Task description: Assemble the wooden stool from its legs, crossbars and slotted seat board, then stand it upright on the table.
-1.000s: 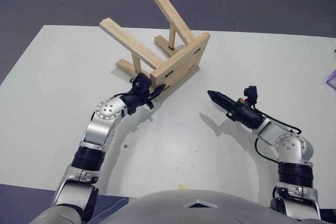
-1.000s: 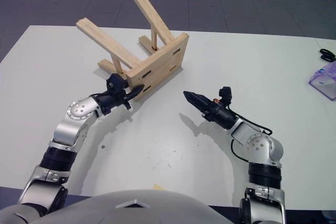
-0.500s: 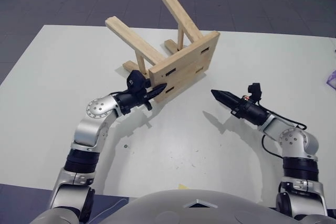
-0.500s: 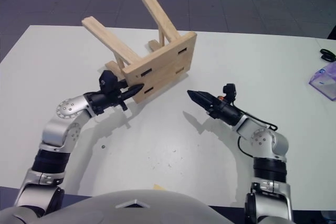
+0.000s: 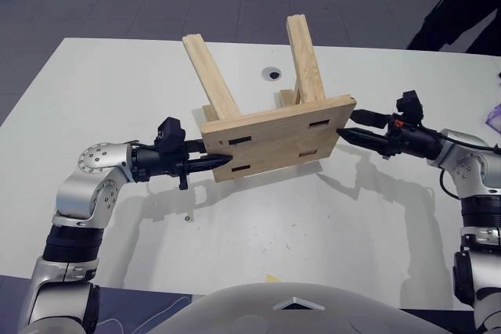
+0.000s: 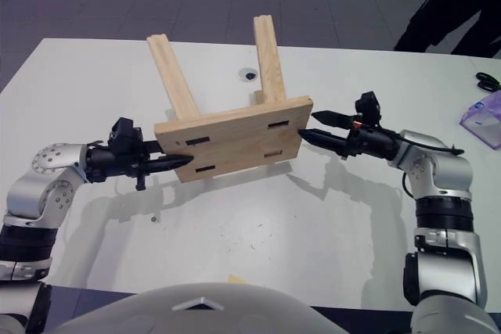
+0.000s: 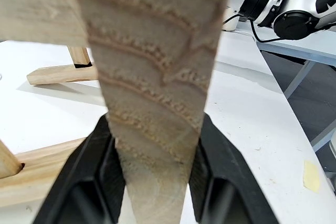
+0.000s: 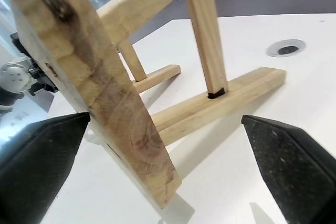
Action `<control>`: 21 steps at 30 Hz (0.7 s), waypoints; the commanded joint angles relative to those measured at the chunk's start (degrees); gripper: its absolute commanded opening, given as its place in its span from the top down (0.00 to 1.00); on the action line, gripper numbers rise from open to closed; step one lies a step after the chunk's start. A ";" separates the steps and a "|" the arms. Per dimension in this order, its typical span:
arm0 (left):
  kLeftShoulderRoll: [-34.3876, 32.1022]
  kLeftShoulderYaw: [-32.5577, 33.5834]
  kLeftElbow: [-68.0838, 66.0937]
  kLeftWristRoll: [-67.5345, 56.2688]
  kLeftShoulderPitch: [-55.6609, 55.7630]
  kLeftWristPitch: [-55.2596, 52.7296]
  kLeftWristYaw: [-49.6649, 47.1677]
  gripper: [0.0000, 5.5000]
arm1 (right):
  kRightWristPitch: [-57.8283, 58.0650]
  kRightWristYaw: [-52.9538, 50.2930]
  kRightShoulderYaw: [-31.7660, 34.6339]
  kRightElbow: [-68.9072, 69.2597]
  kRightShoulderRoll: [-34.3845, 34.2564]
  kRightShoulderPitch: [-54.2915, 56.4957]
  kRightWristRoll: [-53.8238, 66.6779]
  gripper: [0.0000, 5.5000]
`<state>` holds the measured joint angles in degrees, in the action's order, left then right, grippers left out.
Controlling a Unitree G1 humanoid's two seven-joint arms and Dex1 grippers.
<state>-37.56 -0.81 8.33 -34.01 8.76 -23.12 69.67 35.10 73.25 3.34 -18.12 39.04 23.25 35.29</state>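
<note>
**White bench, stool on its side between the two arms**

Grey floor tiles lie behind a white bench [image 5: 109, 76], and the assembled wooden stool [image 5: 270, 115] lies on its side near the bench's middle. Its slotted seat board [image 5: 274, 137] stands on edge and leans, with its flat top towards the robot. Two legs [image 5: 210, 72] rise from the back of the seat board and point away from the robot. In the right wrist view a lower leg [image 8: 220, 103] lies flat on the bench behind the seat board, joined to the upper leg by a crossbar [image 8: 206, 35].

The left jaws are clamped on the seat board's left edge. Their black fingers [image 7: 97, 182] press on both faces of the wood. The right jaws are at the seat board's right edge, spread wide. One finger [image 8: 39, 166] is on each side of that edge, and neither clearly touches it.

Beyond the seat board, between the two raised legs, a round cable hole [image 5: 272, 73] is set into the bench. Far to the right of the seat board sit a purple box [image 6: 485, 121] and scissors [image 6: 487, 80].
</note>
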 commanded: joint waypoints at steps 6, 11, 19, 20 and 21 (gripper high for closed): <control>-0.42 -2.22 0.41 -1.96 3.09 -3.60 3.94 0.75 | 7.33 9.23 -5.26 8.58 0.71 -2.03 3.00 0.16; 0.96 0.56 0.01 -7.42 4.38 -10.43 1.50 0.75 | 13.38 8.91 -2.14 12.63 1.11 -2.73 8.27 0.32; 5.71 9.83 -3.39 -23.99 11.21 -31.62 -14.39 0.75 | 27.49 0.23 7.30 17.76 -0.77 -5.00 21.31 0.53; 6.25 11.21 -4.11 -26.65 12.43 -34.13 -16.53 0.75 | 29.06 -0.94 8.13 19.02 -1.00 -5.53 22.91 0.55; 6.76 12.63 -5.00 -29.39 13.66 -36.72 -19.10 0.75 | 30.53 -2.18 8.88 20.08 -1.30 -5.80 24.55 0.58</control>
<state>-32.57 7.56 7.33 -58.65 19.17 -53.05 61.14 60.70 73.37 11.53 -2.31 39.24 19.68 55.20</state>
